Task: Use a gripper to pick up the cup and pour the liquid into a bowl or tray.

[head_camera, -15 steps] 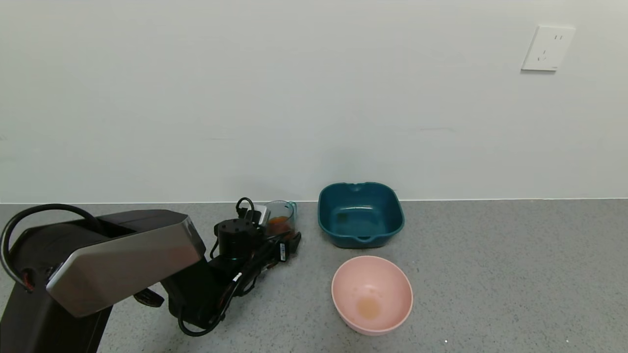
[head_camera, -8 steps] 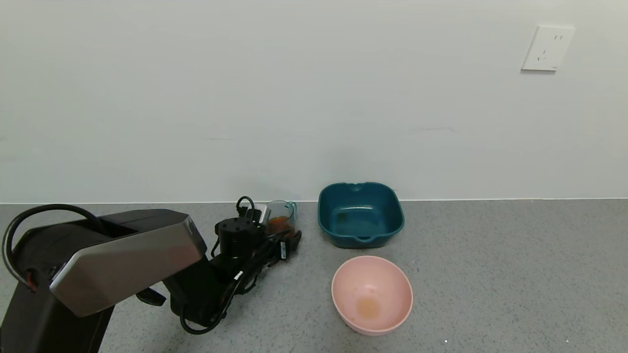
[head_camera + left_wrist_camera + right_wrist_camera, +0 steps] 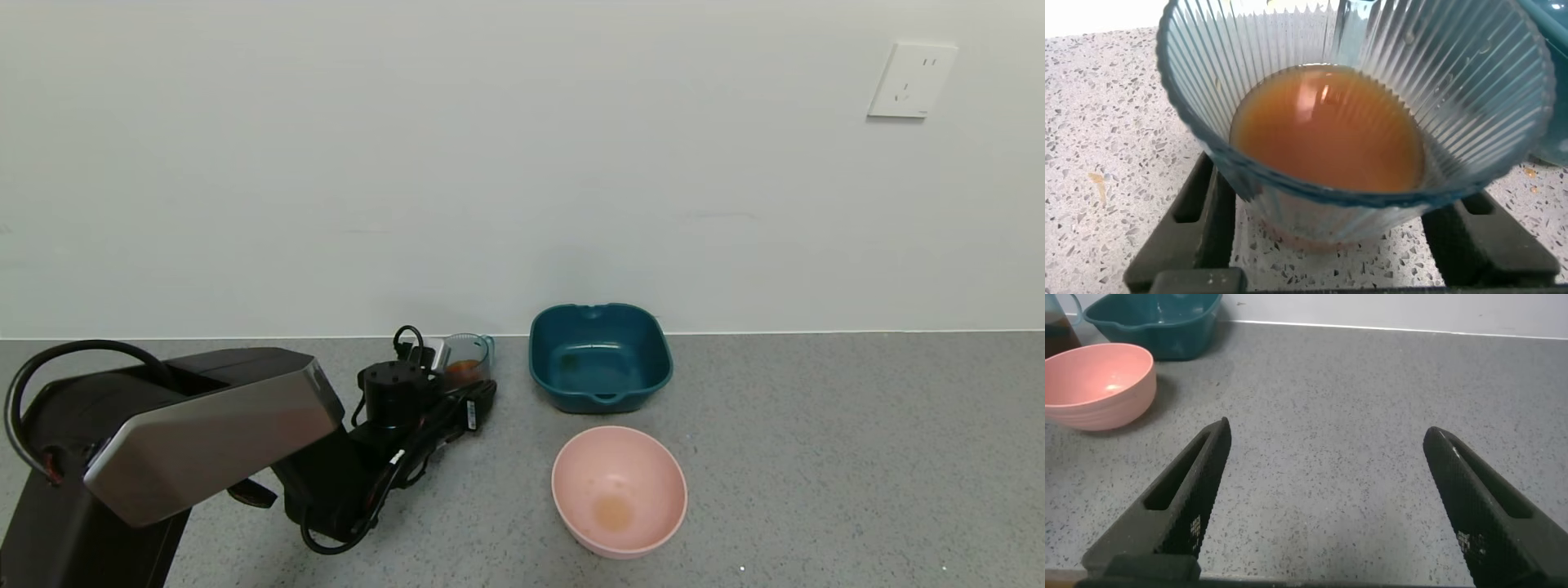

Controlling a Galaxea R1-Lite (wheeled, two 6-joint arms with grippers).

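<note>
The ribbed blue-grey cup (image 3: 468, 356) stands on the grey counter near the wall, left of the basins. Orange-red liquid (image 3: 1327, 131) fills its lower part. My left gripper (image 3: 471, 382) reaches in low along the counter, and its black fingers (image 3: 1192, 220) are closing in from both sides of the cup (image 3: 1454, 82), which rests on the counter. The pale pink bowl (image 3: 645, 465) sits right of the cup and nearer to me, with a faint orange stain at its bottom. My right gripper (image 3: 1327, 433) is open and empty over bare counter, out of the head view.
A dark teal square basin (image 3: 600, 355) stands by the wall, just right of the cup and behind the pink bowl. The right wrist view shows the pink bowl (image 3: 1094, 384) and the basin (image 3: 1159, 322) farther off. The wall runs close behind the cup.
My left gripper's visible fingertip has drawn in a little toward the cup. The cup, the bowl and the basin have not moved.
</note>
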